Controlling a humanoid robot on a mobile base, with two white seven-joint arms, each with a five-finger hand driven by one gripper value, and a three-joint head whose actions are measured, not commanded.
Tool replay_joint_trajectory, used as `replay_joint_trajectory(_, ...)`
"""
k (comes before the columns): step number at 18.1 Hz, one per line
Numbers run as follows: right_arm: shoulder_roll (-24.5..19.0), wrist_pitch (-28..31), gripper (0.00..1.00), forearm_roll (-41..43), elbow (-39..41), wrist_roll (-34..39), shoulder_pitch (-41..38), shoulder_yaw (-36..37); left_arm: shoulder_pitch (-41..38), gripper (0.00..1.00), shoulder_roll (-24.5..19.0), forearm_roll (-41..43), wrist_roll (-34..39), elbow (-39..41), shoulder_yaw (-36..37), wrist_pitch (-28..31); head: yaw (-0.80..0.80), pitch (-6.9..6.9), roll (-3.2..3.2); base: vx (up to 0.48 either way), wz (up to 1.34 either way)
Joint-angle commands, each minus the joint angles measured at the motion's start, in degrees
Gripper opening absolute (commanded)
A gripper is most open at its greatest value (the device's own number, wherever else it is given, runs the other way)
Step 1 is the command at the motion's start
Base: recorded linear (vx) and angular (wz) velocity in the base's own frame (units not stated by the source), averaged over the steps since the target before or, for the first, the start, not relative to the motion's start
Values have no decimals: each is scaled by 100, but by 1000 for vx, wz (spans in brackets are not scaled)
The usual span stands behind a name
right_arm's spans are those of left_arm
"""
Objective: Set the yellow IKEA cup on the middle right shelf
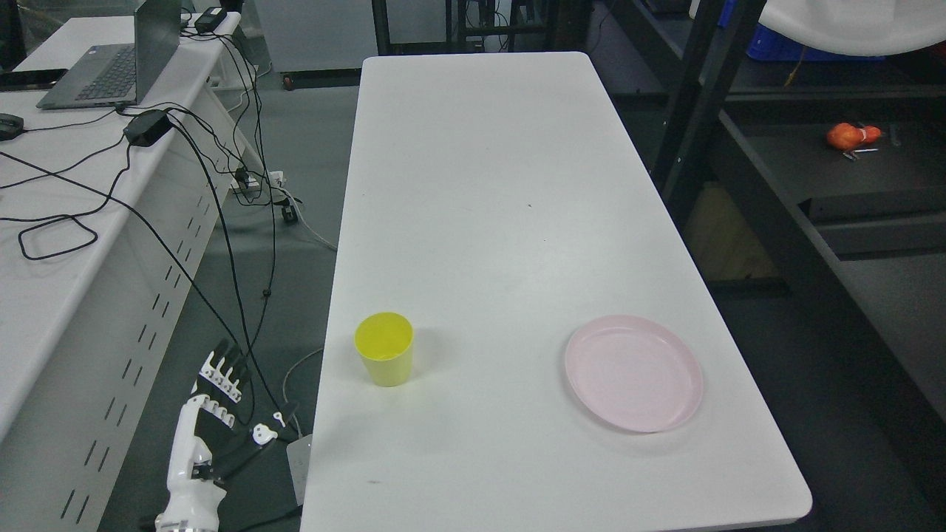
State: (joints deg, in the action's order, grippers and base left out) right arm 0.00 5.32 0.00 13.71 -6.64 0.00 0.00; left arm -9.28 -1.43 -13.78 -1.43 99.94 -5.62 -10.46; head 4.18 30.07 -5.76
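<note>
On the white tabletop (480, 185) our yellow cup (384, 359) stands upright near the left edge, ungrasped. Our left hand (211, 414) hangs beside the tabletop, fingers spread, empty. Next we must reach and grip the cup.

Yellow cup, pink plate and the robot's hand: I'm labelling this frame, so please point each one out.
Yellow cup (385, 367): head view, on its outer side wall.
Pink plate (633, 372): head view, on its flat centre.
Left hand (209, 405): head view, on the palm, fingers spread.
</note>
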Motion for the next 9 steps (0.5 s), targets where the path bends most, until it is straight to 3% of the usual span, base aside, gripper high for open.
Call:
replay_joint_trajectory(1,100,4,99,141,0,-4,-79,-97,-74,99,-112,-28,3,-9,-10,-9,0,0,0,0,0)
replay_joint_trajectory(6,100,4,99,141,0,-4,-79,-97,40,99,-86,-28,3,-44,8,0,0,0,0,0,0)
replay_joint_trajectory(9,100,4,99,141,0,-4,-79,-97,558,99,-94,-81,-6,-324,-10,9,0,0,0,0,0)
